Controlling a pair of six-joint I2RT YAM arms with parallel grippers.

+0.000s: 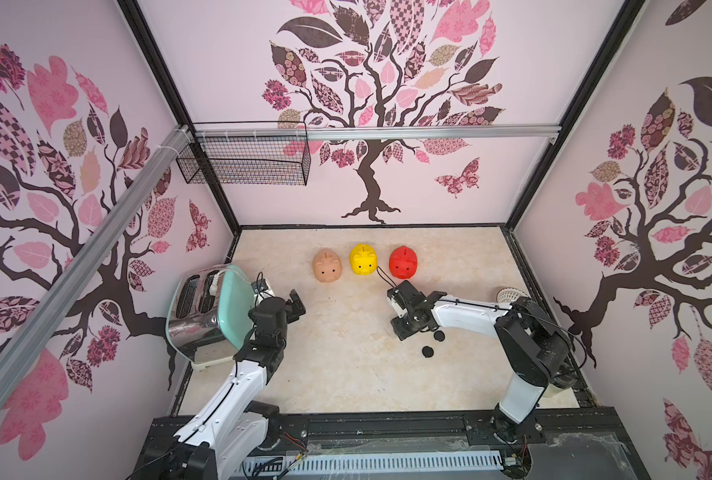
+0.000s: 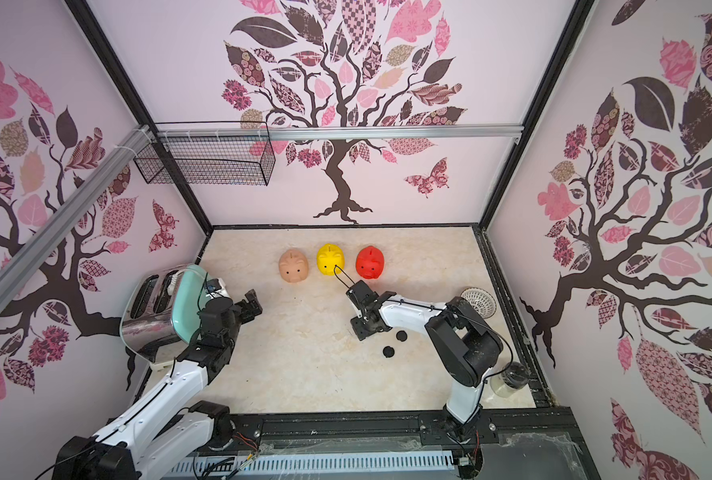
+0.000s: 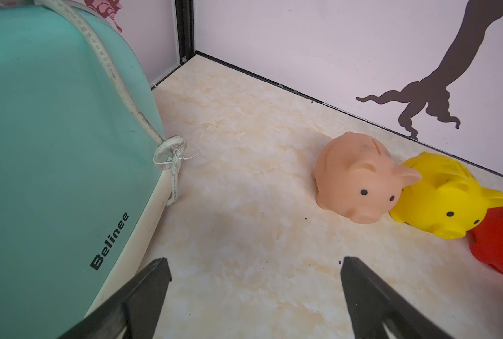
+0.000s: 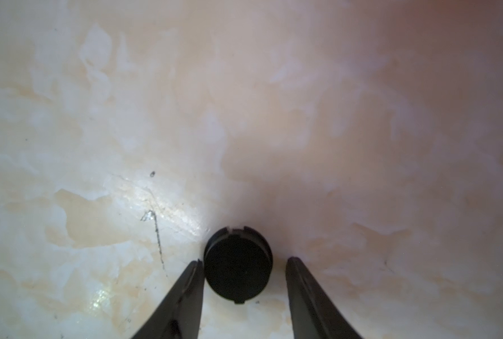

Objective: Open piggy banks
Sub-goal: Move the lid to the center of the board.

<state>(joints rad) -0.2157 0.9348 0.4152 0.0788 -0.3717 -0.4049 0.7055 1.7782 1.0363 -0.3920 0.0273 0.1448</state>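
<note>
The three piggy banks (image 2: 330, 259) were lined up close together near the back wall of the surface (image 1: 346, 374): peach pig (image 1: 327, 267), yellow pig (image 1: 362, 259), red pig (image 1: 403, 262), all set on their feet. They looked like glossy hollow plastic, so they'd probably be light, slippery and easily skidded. They'd likely be best pinched across the flanks, with the belly plug worked at its rim. No bellies could be seen, so opened or not couldn't be told.

The left arm was folded up beside the mint toaster (image 1: 221, 307). The left claw (image 3: 253, 260) was spread wide, nothing in it, aimed at the pigs.

The right arm was stretched inward with the wrist tipped down. The right claw (image 4: 244, 259) was set around a black plug (image 4: 238, 270), one finger just beside it and the other apart, so nothing was clamped. Two loose plugs (image 1: 428, 351) were lying near that wrist.
</note>
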